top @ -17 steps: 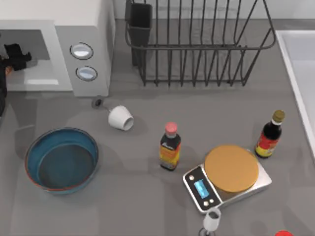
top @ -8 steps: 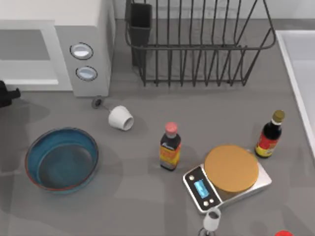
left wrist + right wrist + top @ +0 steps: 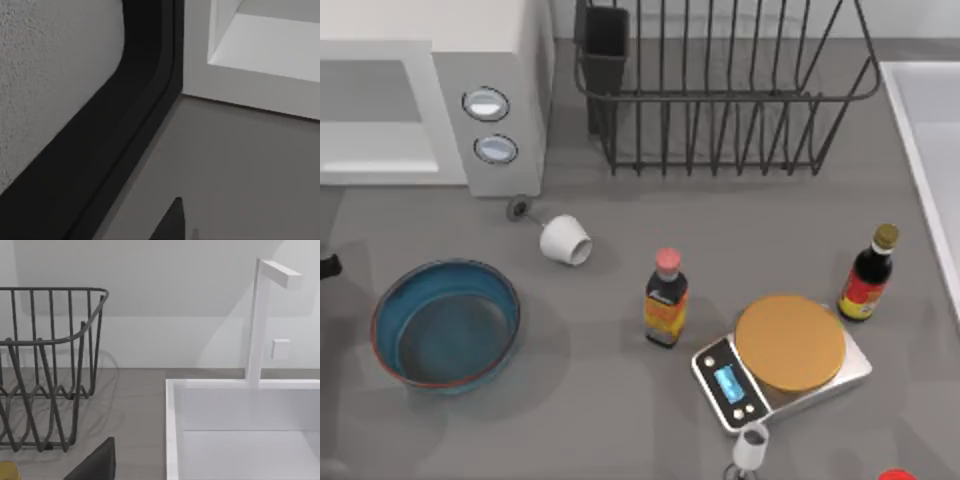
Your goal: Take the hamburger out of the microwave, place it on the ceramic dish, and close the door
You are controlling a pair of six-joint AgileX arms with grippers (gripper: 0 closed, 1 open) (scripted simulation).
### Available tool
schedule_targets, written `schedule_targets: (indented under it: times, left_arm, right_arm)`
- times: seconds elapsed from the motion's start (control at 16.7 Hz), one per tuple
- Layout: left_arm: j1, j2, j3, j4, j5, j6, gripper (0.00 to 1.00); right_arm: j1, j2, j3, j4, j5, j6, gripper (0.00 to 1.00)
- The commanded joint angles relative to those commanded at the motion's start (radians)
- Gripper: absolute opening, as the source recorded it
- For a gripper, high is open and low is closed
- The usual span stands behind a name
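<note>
Two bottles (image 3: 666, 299) (image 3: 869, 275) – one bowl (image 3: 446, 324), perhaps two cups (image 3: 565, 241) (image 3: 750, 447).

You have a dark wire rack (image 3: 720, 90) along the worktop's back edge and a white sink (image 3: 250, 435) at its right edge. A white cup (image 3: 565, 241) lies tipped left of centre. Near the front edge, a red-capped bottle (image 3: 666, 298) stands beside a scale (image 3: 780, 370) carrying a tan disc (image 3: 790, 342), with a gold-capped bottle (image 3: 869, 273) just right.

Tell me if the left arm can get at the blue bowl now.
Probably yes: the left claw sits at the table's left edge beside the blue bowl, with nothing standing between them.
</note>
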Motion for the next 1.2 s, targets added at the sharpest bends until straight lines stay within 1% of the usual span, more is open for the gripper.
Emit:
schedule_targets:
  times: [0.3,0.48,0.66,1.02,1.2]
  left_arm:
    - [-0.005,0.0,0.001,-0.001,-0.002,0.002,0.0]
    - [-0.005,-0.062,0.007,-0.061,-0.002,0.002,0.0]
    - [-0.004,-0.183,0.012,-0.189,-0.004,0.002,0.0]
    - [-0.003,-0.479,0.028,-0.51,-0.007,0.002,0.0]
    - [-0.002,-0.589,0.036,-0.628,-0.009,0.002,0.0]
  right_arm:
    - [0.0,0.0,0.0,0.0,0.0,0.0,1.0]
    - [0.0,0.0,0.0,0.0,0.0,0.0,1.0]
    - [0.0,0.0,0.0,0.0,0.0,0.0,1.0]
    - [0.0,0.0,0.0,0.0,0.0,0.0,1.0]
    - [0.0,0.0,0.0,0.0,0.0,0.0,1.0]
